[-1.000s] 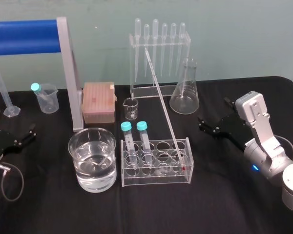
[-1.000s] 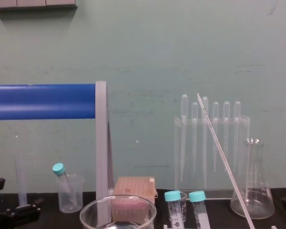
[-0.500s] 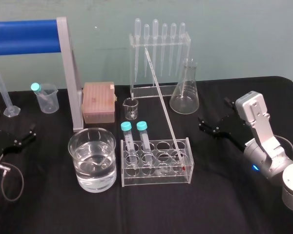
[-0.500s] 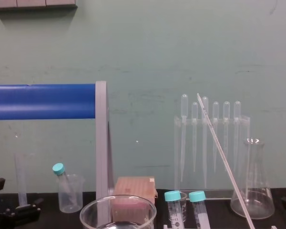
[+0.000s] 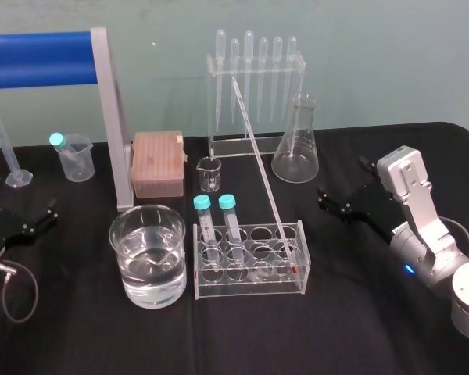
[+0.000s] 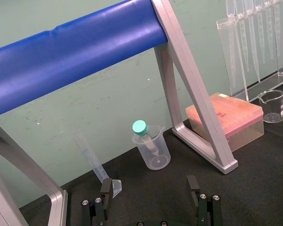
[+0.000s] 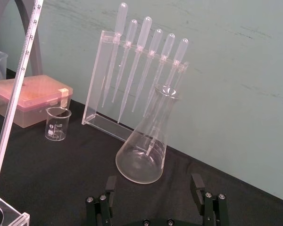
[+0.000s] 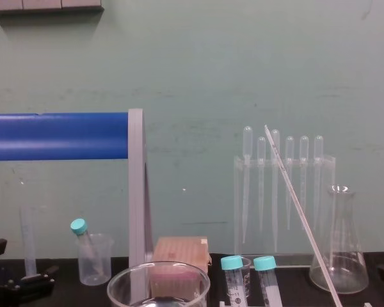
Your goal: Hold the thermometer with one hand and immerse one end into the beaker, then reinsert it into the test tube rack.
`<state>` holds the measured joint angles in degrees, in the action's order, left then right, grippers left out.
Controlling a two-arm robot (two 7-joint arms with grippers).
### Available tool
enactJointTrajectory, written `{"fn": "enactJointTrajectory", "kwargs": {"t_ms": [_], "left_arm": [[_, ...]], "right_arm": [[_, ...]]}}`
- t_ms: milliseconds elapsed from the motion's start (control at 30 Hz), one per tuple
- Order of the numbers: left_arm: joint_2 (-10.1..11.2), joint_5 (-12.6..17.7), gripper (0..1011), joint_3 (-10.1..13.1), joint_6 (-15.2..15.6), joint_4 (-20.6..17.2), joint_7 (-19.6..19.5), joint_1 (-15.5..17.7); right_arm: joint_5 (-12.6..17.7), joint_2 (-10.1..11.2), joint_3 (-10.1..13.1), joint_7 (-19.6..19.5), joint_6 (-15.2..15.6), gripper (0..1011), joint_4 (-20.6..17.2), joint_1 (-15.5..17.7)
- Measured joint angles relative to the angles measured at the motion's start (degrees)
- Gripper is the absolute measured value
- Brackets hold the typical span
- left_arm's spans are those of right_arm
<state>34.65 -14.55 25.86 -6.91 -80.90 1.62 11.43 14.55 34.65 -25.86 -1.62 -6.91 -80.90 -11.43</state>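
Note:
The thermometer (image 5: 262, 168) leans in the right end of the clear test tube rack (image 5: 250, 286), red tip down, its upper end tilted toward the back; it also shows in the chest view (image 8: 301, 211) and the right wrist view (image 7: 18, 92). The wide glass beaker (image 5: 127, 275), part full of water, stands just left of the rack. My right gripper (image 5: 342, 180) rests open on the black cloth to the right of the rack, facing the conical flask, nothing between its fingers (image 7: 196, 184). My left gripper (image 5: 39, 217) lies open at the table's left (image 6: 149, 188).
Two teal-capped tubes (image 5: 215, 223) stand in the rack's left end. Behind are a pipette stand (image 5: 254, 94), a conical flask (image 5: 296, 152), a small glass beaker (image 5: 209, 174) and an orange tip box (image 5: 157, 164). A blue bar on a grey frame (image 5: 113, 117), a plastic beaker (image 5: 74, 158) and a cylinder (image 5: 12, 156) stand at the left.

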Motion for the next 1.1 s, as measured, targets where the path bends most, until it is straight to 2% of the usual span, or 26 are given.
{"fn": "enactJointTrajectory", "kwargs": {"t_ms": [733, 967, 1067, 1100], "left_arm": [[0.0, 0.0, 1008, 0.0, 0.0, 0.0, 0.0, 0.0], [0.0, 0.0, 1008, 0.0, 0.0, 0.0, 0.0, 0.0], [0.0, 0.0, 1008, 0.0, 0.0, 0.0, 0.0, 0.0], [0.0, 0.0, 1008, 0.0, 0.0, 0.0, 0.0, 0.0]], "right_arm": [[0.0, 0.0, 0.0, 0.0, 0.0, 1003, 0.0, 0.0], [0.3, -0.9, 2.7, -0.3, -1.1, 1003, -1.1, 0.6], [1.8, -1.4, 4.0, 0.6, -1.8, 1003, -1.8, 0.8], [3.1, -1.6, 4.8, 1.5, -2.1, 1003, -2.4, 0.9]]}}
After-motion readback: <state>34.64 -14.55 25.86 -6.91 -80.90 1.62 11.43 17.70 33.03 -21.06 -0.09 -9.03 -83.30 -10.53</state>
